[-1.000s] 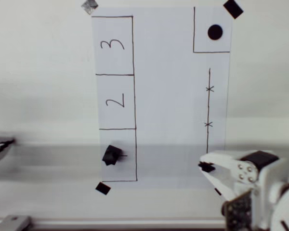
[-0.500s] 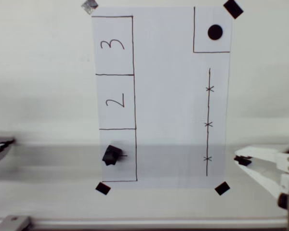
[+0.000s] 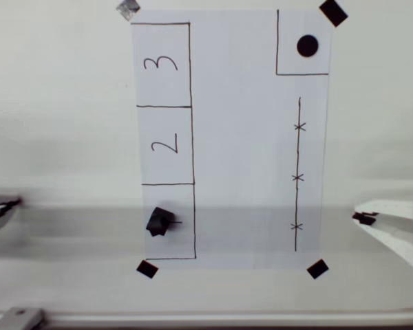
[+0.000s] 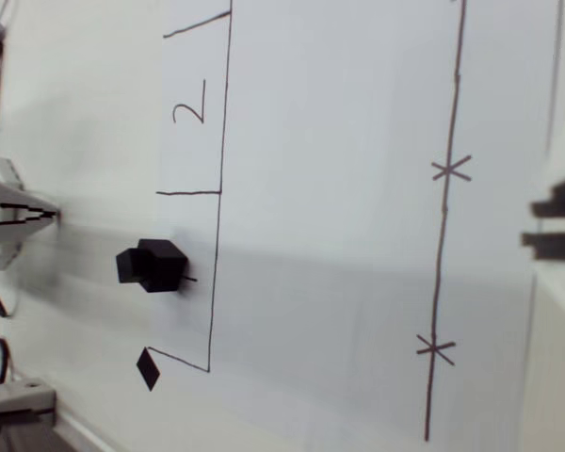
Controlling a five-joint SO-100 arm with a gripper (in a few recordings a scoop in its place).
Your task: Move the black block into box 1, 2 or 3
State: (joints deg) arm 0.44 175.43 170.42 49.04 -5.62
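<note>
Sitting inside box 1 [image 3: 169, 221], the black block [image 3: 160, 221] covers its numeral, boxes 2 [image 3: 165, 145] and 3 [image 3: 162, 64] bare, gripper [image 3: 392, 225] off paper [image 3: 241, 137] at right, empty, jaws nearly closed.

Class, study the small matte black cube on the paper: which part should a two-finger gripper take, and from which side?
Probably from straight above, closing on two opposite side faces of the small matte black cube. It sits turned relative to the drawn rectangle, so rotate the fingers to match its faces, not corners.
</note>
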